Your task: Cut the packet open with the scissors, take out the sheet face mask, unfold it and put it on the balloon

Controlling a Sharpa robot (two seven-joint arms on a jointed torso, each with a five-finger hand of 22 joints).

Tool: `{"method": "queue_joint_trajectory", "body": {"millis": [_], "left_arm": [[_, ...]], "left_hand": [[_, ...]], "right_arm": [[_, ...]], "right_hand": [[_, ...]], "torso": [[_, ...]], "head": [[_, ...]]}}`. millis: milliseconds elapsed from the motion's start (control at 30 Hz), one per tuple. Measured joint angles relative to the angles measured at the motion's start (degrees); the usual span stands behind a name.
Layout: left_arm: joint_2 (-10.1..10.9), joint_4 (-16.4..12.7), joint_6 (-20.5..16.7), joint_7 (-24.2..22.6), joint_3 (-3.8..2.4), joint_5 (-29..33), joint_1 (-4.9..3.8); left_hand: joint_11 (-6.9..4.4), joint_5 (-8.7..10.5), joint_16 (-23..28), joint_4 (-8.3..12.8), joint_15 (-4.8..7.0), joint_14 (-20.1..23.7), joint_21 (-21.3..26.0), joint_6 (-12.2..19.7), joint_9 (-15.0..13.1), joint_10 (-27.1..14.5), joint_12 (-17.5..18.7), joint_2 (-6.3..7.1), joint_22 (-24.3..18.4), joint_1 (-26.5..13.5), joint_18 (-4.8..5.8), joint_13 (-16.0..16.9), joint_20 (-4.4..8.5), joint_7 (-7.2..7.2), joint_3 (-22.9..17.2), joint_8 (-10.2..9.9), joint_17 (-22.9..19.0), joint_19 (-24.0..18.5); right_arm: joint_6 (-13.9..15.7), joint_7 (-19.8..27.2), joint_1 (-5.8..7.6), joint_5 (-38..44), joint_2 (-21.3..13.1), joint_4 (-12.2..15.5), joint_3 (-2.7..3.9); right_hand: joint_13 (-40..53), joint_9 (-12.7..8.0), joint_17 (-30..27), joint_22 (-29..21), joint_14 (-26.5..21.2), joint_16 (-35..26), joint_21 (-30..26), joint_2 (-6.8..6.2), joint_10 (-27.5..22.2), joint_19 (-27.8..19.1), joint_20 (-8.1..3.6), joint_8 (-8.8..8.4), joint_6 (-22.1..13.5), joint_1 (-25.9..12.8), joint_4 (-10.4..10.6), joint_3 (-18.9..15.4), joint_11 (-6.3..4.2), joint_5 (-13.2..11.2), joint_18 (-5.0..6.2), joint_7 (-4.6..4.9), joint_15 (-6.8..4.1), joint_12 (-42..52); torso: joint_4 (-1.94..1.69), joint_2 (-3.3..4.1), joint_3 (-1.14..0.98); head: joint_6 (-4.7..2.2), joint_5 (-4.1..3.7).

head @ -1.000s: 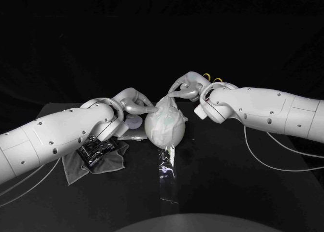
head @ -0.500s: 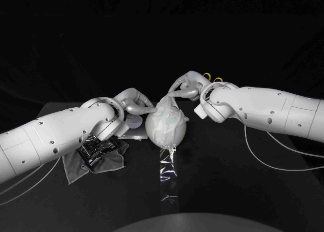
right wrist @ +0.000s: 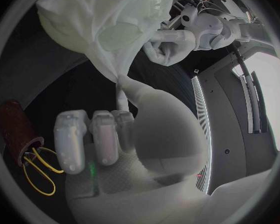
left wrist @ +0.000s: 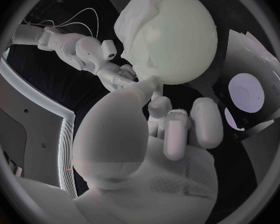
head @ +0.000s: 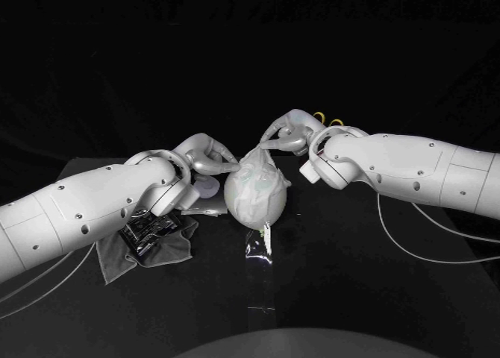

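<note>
White sheet face mask draped on the pale green round balloon, between the hands.
The silver right hand pinches the mask's far top edge. The silver left hand pinches the mask's edge at the balloon's upper left side. Draw the edges apart evenly and gently, so the mask settles flat and the balloon does not roll.

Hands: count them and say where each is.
2. Left hand at the balloon's left side; right hand at its top, both pinching the mask.
</note>
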State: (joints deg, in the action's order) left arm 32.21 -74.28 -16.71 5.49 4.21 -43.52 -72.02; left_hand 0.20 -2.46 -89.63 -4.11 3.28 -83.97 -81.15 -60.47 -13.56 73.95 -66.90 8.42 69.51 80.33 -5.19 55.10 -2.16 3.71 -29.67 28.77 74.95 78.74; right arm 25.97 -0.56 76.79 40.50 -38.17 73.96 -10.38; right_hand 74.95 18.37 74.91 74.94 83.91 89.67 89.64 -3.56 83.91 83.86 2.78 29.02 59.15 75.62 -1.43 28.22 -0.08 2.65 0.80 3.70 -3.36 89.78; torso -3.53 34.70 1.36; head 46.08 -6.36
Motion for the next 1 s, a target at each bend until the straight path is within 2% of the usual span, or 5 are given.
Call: {"method": "queue_joint_trajectory", "body": {"millis": [367,500,1000], "left_arm": [[0.17,0.47,-1.17,-1.17,0.01,3.35,0.03],[0.22,1.02,-1.50,-1.30,0.01,3.98,0.03],[-0.12,2.76,-2.27,-1.57,-0.04,2.96,0.03]], "left_hand": [[0.06,-0.11,-0.02,0.27,0.18,-0.19,-0.24,0.03,0.00,0.06,0.00,0.15,0.32,0.11,0.01,0.34,0.21,0.00,-1.38,0.30,0.00,0.20],[0.20,-0.11,-0.17,0.49,0.18,-0.19,-0.24,0.03,0.00,0.21,0.00,0.60,0.52,-0.34,0.01,0.43,0.21,-0.01,-2.25,0.50,0.00,0.20],[0.39,-0.04,-0.17,0.87,0.17,-0.19,-0.46,0.23,0.00,0.40,0.00,1.29,0.87,-1.03,0.03,0.72,0.41,-0.02,-3.72,1.19,-0.02,0.40]], "right_arm": [[0.07,0.00,0.00,-0.02,-0.02,-0.01,0.00],[0.20,0.03,0.00,-0.07,0.03,-0.05,0.00],[1.00,0.09,0.00,-0.16,0.66,-1.28,0.01]], "right_hand": [[0.00,0.00,0.04,0.01,0.00,0.13,-0.01,0.00,0.00,-0.01,0.01,-0.20,-0.01,0.00,0.00,-0.01,0.00,0.00,0.00,-0.01,0.00,-0.09],[-0.02,0.00,0.04,0.01,-0.07,0.12,-0.01,0.00,0.00,-0.09,0.09,-0.25,-0.01,0.00,0.00,-0.01,0.00,-0.01,0.00,-0.02,0.07,0.03],[-0.02,0.01,-0.01,-0.03,0.13,0.07,0.17,-0.06,0.00,-0.10,0.10,0.17,-0.21,-0.56,0.17,0.15,0.00,-0.04,0.00,-0.03,-0.13,0.02]], "torso": [[-0.03,0.00,-0.01],[-0.03,0.00,-0.01],[-0.03,0.03,-0.01]], "head": [[-0.18,0.00],[-0.19,-0.04],[-0.06,-0.15]]}}
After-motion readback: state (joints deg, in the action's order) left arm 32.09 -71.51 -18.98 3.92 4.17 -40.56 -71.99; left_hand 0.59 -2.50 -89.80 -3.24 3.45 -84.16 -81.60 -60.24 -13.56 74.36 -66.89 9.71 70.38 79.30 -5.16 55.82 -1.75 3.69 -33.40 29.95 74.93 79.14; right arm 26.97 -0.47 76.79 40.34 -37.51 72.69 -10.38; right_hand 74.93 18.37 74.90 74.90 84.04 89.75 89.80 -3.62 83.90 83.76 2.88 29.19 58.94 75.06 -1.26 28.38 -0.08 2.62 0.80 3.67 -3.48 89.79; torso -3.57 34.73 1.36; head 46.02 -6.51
